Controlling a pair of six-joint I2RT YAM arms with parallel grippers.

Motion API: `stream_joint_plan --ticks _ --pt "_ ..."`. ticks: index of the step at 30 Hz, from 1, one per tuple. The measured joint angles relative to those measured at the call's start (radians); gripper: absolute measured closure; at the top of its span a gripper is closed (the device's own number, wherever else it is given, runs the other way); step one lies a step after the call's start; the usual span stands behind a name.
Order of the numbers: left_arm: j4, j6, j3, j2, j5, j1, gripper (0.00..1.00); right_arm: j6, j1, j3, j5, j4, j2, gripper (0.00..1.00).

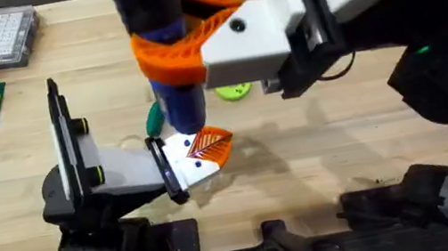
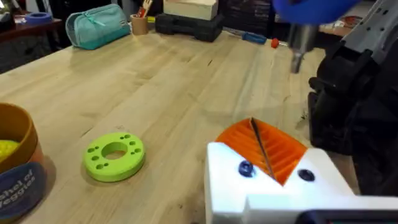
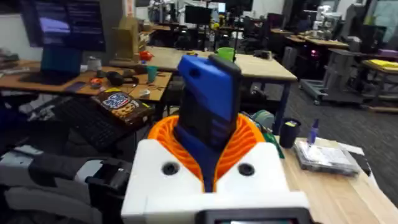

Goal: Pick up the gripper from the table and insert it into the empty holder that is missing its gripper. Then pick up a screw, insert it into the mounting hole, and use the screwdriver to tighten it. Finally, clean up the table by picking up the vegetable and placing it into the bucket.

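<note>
Right now your left gripper [image 1: 208, 148] sits at the end of its arm [image 1: 123, 170], against its black end plate, with the dotted white base facing up. That arm reaches over the table [image 1: 343, 138], its green-ringed knobs on the wrist.

Your right gripper [image 1: 183, 37] is clamped around the blue screwdriver [image 1: 167, 62], orange ribbed fingers wrapping the barrel on both sides; in the right wrist view the screwdriver [image 3: 208, 118] stands up between the pads of that gripper [image 3: 208, 155]. It hangs upright, bit down, by your left gripper's finger end in the overhead view. In the left wrist view you can see the thin metal bit [image 2: 297, 57] clear of the wood.

Just beside the screwdriver's lower barrel, on your left arm's side, the dark-green vegetable [image 1: 153, 117] lies on the table. On the barrel's other side, near it, rests the lime-green disc [image 1: 235, 90].

Your left gripper [image 2: 261, 149] looks closed, its orange pads meeting along a dark seam with nothing visible between them. Off to its side sits the disc [image 2: 114, 155], and past that the bucket [image 2: 15, 177], something yellow inside.
</note>
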Motion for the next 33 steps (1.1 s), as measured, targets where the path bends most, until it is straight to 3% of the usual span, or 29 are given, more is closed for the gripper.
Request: stream_joint_plan --ticks 33 --pt "0.000 0.000 0.000 0.000 0.002 0.000 0.992 -0.092 0.041 0.000 -0.033 0.015 0.097 0.945"
